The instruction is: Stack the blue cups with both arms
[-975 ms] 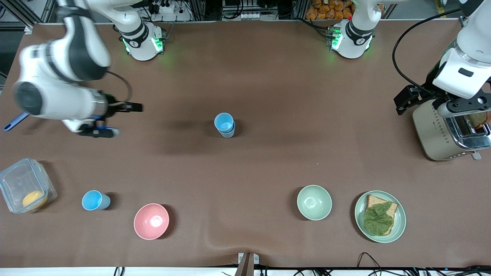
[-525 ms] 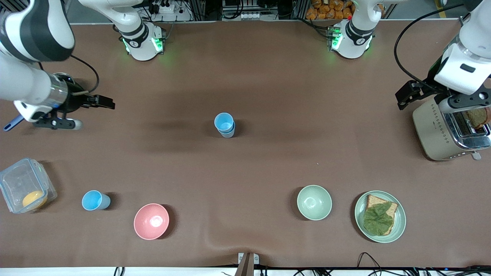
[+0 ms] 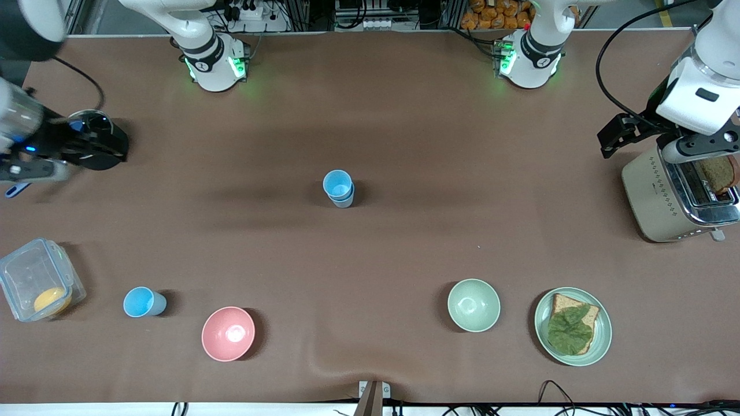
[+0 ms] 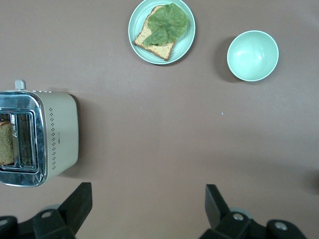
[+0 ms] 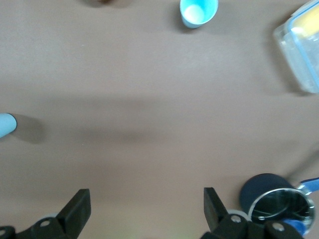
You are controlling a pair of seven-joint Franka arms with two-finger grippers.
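Two blue cups stand nested in a stack (image 3: 339,188) at the table's middle, a bright blue one inside a paler one. A lone bright blue cup (image 3: 141,302) stands nearer the front camera toward the right arm's end, beside the pink bowl (image 3: 228,333). It also shows in the right wrist view (image 5: 198,12), and the stack shows at that view's edge (image 5: 6,124). My right gripper (image 3: 69,151) (image 5: 144,209) is open and empty over the table by a dark pot. My left gripper (image 3: 614,138) (image 4: 148,206) is open and empty beside the toaster.
A dark pot with a blue handle (image 3: 97,143) (image 5: 273,198) sits under the right gripper. A clear box (image 3: 36,286) holds something orange. A toaster with bread (image 3: 676,199) (image 4: 40,137), a green bowl (image 3: 473,304) and a plate (image 3: 546,323) with bread and lettuce are at the left arm's end.
My right arm has swung away from the stacked cups toward the right arm's end of the table. My left gripper has shifted slightly by the toaster. The cups have not moved.
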